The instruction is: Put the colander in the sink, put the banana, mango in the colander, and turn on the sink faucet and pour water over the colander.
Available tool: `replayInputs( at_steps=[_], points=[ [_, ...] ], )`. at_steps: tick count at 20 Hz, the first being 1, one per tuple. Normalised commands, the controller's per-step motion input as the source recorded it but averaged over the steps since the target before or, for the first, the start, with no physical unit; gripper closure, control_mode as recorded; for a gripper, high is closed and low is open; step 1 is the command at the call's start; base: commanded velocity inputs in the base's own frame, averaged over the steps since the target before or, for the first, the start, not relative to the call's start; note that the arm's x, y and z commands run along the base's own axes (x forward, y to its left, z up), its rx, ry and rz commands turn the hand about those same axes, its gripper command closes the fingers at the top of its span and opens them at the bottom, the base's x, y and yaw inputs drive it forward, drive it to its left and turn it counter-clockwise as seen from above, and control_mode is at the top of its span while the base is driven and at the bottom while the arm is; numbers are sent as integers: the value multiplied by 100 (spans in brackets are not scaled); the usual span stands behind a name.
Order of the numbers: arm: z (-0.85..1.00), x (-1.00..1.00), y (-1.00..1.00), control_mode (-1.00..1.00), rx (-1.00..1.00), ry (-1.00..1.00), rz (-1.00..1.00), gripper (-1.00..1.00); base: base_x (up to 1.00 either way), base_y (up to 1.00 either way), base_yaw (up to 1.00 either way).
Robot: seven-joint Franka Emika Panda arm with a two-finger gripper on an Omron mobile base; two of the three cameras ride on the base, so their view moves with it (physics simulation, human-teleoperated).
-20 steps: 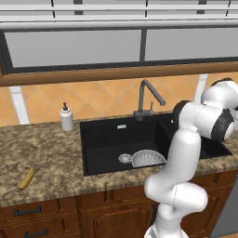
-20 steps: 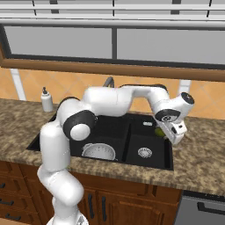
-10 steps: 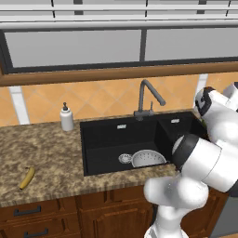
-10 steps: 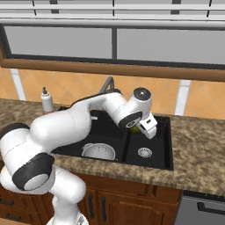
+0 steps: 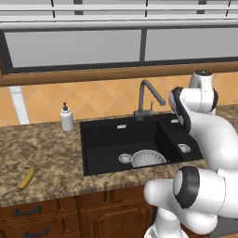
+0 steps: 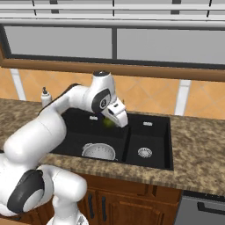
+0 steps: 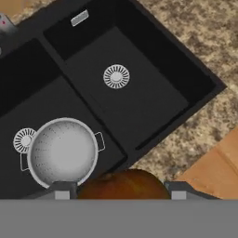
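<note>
From the left base view, the sink (image 5: 116, 139) is a black basin set in the speckled brown table (image 5: 42, 153), with a smaller compartment on its right. The colander (image 5: 148, 158) sits on the floor of the larger left compartment, at its near right, just beside a round silver drain (image 5: 124, 158). The sink faucet (image 5: 148, 95) stands at the far rim, spout bent toward the right. A white soap bottle (image 5: 67, 117) stands on the table left of the basin. The banana (image 5: 27, 177) lies well apart from the sink, near the table's left front edge.

From the right base view, the arm arches over the sink (image 6: 154, 132) and the hand (image 6: 115, 120) hangs above the divider between the two compartments. A small green fruit, the mango (image 6: 107, 121), shows at the hand's left side; the hand seems clamped on it, though the fingers are hard to make out here. The colander (image 6: 99, 151) is below it and a little nearer, and the right compartment has its own drain (image 6: 144, 152).

In the hand view, the mango (image 7: 123, 184) shows as a rounded orange-brown shape between the two fingertips (image 7: 62, 192), held above the sink. The colander (image 7: 62, 152) lies below to the left, with small side handles.
</note>
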Motion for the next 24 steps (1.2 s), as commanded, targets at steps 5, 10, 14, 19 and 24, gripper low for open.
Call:
replayInputs(
  at_steps=[5,10,14,19,24],
  points=[
    [26,-17,55,-100,0,24,14,100,0,0,0],
    [-3,-46,73,-100,-1,-6,6,100,0,0,0],
    [-16,2,82,-100,-5,-3,0,100,0,0,0],
    [-15,32,60,-100,-8,17,0,100,0,0,0],
    [-53,38,43,-100,-14,5,0,100,0,0,0]
  ],
)
